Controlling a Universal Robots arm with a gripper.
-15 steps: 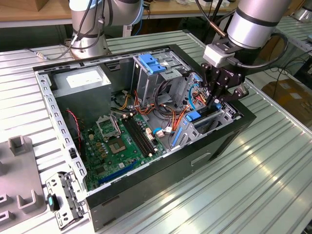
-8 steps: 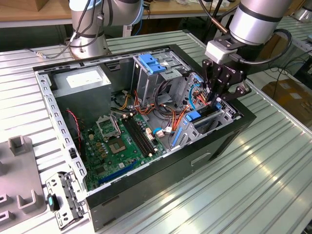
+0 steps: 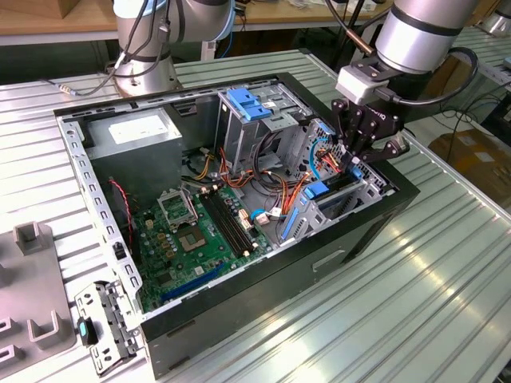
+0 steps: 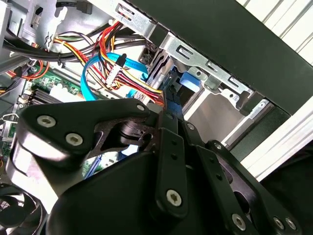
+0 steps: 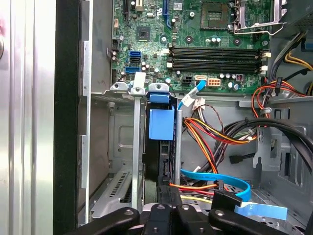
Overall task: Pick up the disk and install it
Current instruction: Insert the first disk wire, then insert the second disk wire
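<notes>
Gripper (image 3: 361, 148): over the open computer case (image 3: 239, 319), fingers shut at the end of the disk (image 5: 159, 147). Disk: upright on edge, blue rail uppermost, seated in the drive bay (image 5: 122, 147) beside the orange-yellow cables (image 5: 215, 132)

Ribbed bare-metal table (image 3: 447, 263), matt black claw (image 3: 361, 153)

You see an open computer case (image 3: 263, 295) on a ribbed metal table (image 3: 447, 271), its green circuit board (image 3: 200, 239) beside a blue-topped metal cage (image 3: 251, 120) and tangled coloured wires (image 5: 220, 132).
</notes>
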